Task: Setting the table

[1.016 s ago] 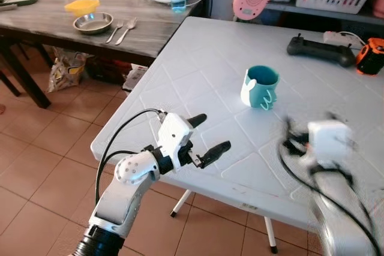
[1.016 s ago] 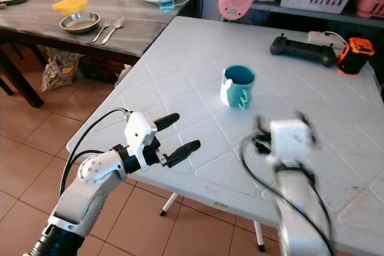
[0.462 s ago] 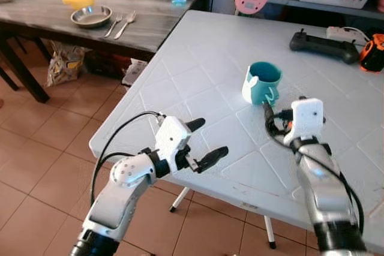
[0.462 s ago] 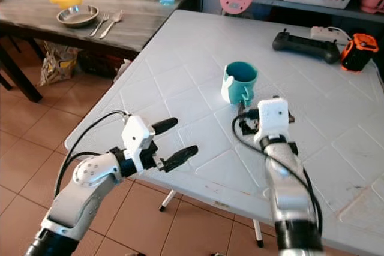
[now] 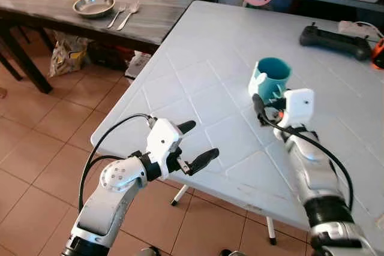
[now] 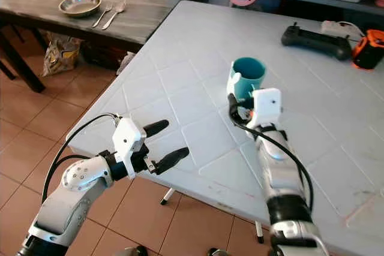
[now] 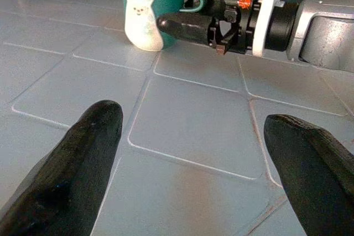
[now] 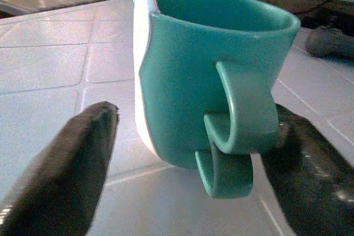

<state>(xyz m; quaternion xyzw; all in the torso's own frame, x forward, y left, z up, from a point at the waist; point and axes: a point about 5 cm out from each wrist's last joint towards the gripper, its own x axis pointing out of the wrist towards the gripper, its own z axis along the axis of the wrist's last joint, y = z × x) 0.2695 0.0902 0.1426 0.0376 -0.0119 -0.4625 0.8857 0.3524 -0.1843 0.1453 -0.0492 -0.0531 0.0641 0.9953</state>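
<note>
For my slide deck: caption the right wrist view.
Right end effector open, its fingers either side of the teal mug on the white table.

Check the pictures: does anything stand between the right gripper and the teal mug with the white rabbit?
Nothing visible does. The right gripper faces the teal rabbit mug, handle toward it, fingers open either side.

Left pincer point(image 7: 191, 153) open above table point(image 7: 188, 136); right pincer point(image 7: 185, 26) seemingly touching mug point(image 7: 160, 4).

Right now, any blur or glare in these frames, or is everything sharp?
Eye views: sharp, even daylight, no motion blur on either arm. Right wrist view: teal mug crisp, near fingers soft, out of focus. Left wrist view: fingers soft-edged, white table evenly lit, no glare.
</note>
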